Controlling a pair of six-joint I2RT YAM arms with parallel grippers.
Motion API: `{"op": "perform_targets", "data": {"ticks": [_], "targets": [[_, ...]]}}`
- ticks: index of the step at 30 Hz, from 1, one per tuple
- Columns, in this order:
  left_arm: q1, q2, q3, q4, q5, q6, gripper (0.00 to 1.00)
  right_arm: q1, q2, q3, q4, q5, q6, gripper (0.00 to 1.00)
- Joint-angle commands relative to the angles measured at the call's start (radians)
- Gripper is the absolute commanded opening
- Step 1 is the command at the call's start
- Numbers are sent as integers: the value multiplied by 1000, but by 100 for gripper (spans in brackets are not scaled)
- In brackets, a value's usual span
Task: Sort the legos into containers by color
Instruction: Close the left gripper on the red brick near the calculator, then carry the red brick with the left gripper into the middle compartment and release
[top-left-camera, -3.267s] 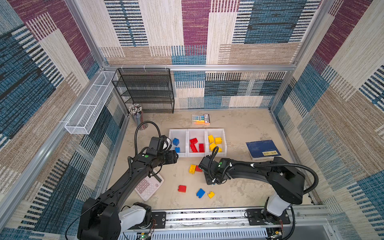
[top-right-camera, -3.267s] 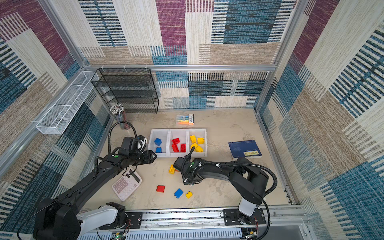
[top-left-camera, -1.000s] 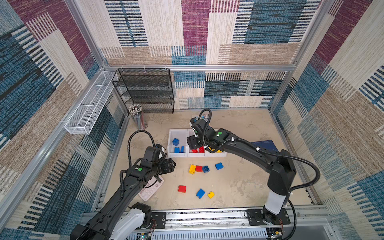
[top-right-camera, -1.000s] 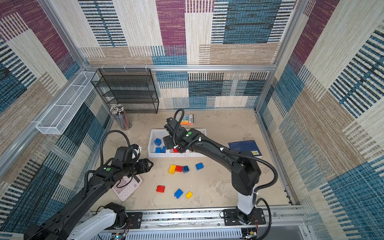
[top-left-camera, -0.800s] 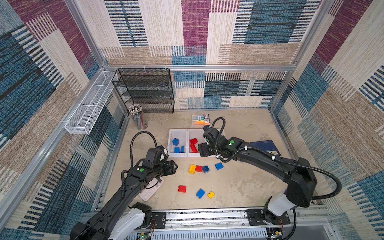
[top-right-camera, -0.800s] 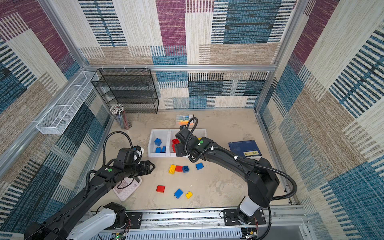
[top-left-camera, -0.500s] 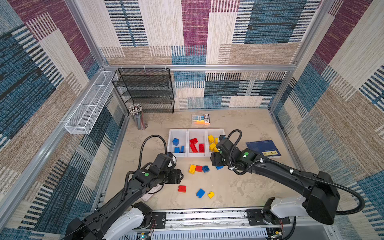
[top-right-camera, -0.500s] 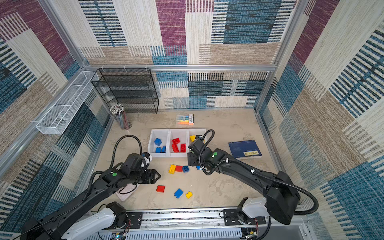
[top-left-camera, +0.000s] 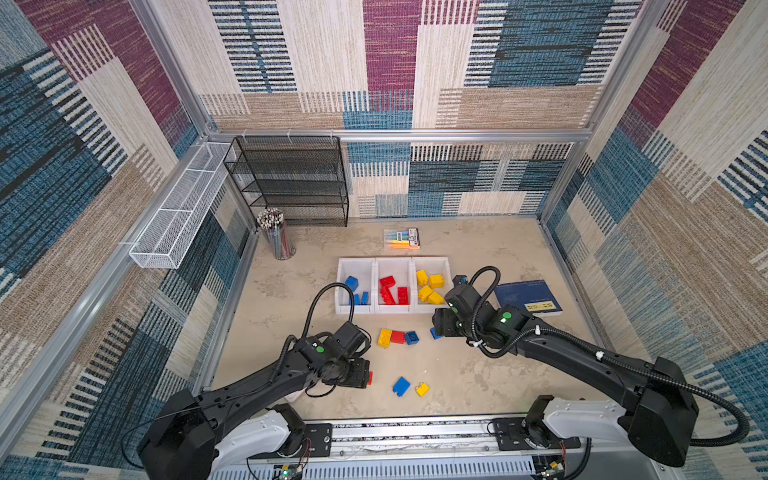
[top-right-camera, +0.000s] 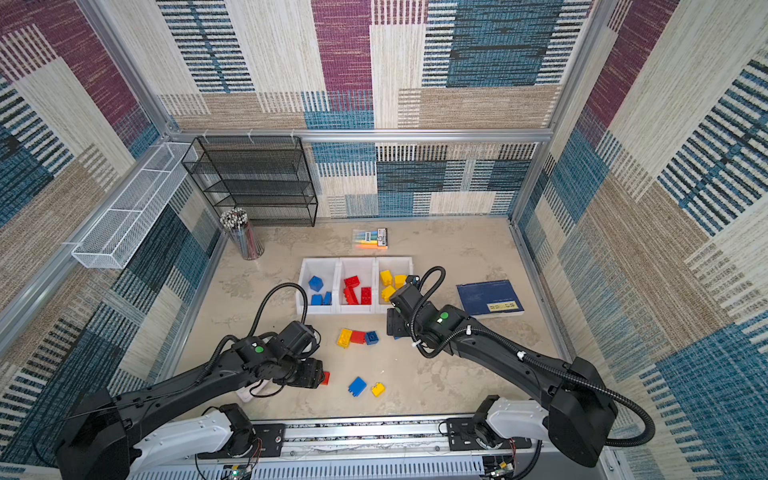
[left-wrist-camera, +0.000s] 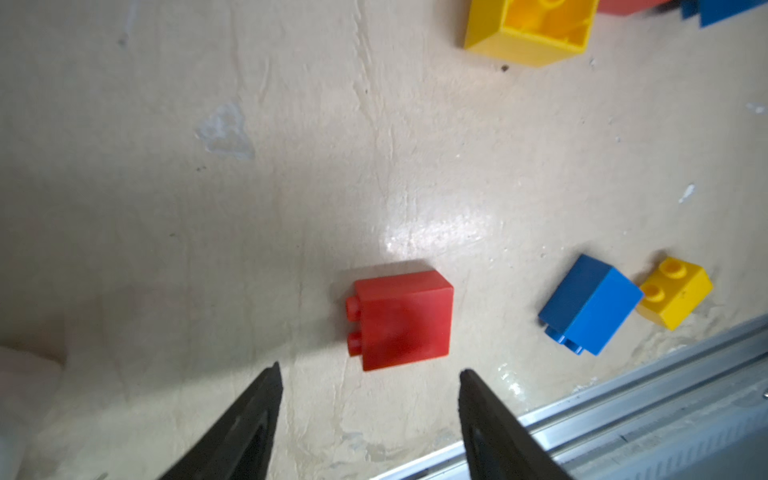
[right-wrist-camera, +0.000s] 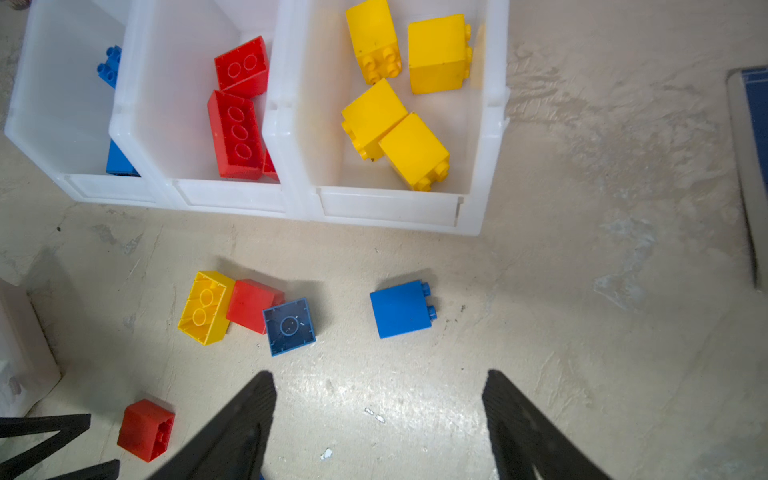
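Note:
The containers (top-left-camera: 392, 309) (right-wrist-camera: 386, 208) stand in a row and hold blue (top-left-camera: 351, 284), red (top-left-camera: 388, 289) and yellow legos (top-left-camera: 430, 286), one colour each. My left gripper (left-wrist-camera: 368, 372) (top-left-camera: 361, 374) is open and low over the floor, with a loose red lego (left-wrist-camera: 401, 320) just beyond its tips. The right gripper (right-wrist-camera: 380, 374) (top-left-camera: 442, 326) is open and empty, short of a blue lego (right-wrist-camera: 401, 309). Yellow (top-left-camera: 385, 337), red (top-left-camera: 397, 337) and blue (top-left-camera: 411, 337) legos touch in a row. Nearer the front lie a blue (top-left-camera: 401, 386) and a small yellow (top-left-camera: 422, 389) one.
A navy book (top-left-camera: 527, 297) lies right of the bins and a highlighter pack (top-left-camera: 402, 238) behind them. A pencil cup (top-left-camera: 279, 237), black mesh rack (top-left-camera: 291, 183) and white wire tray (top-left-camera: 178, 216) stand at the back left. A metal rail (top-left-camera: 415, 428) runs along the front edge.
The right gripper has drawn back from over the bins and is now in front of the yellow bin. The left gripper has moved toward the front edge, to the red lego. Both stay open.

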Motion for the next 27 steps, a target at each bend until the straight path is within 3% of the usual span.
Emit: {"op": "perform_targets", "data": {"ticks": [1, 11, 16, 21, 27], "targets": [[-16, 47, 28, 26, -4, 7, 70, 0, -15, -7, 25, -4, 18, 81], [-67, 203, 71, 48, -20, 31, 65, -2, -58, -43, 17, 3, 39, 81], [-95, 267, 91, 50, -35, 38, 54, -3, -78, -56, 13, 9, 47, 81], [-101, 280, 97, 67, -26, 36, 46, -5, -89, -63, 2, 13, 52, 81], [-96, 260, 206, 47, -27, 95, 44, -5, -105, -56, -18, 25, 55, 81]]}}
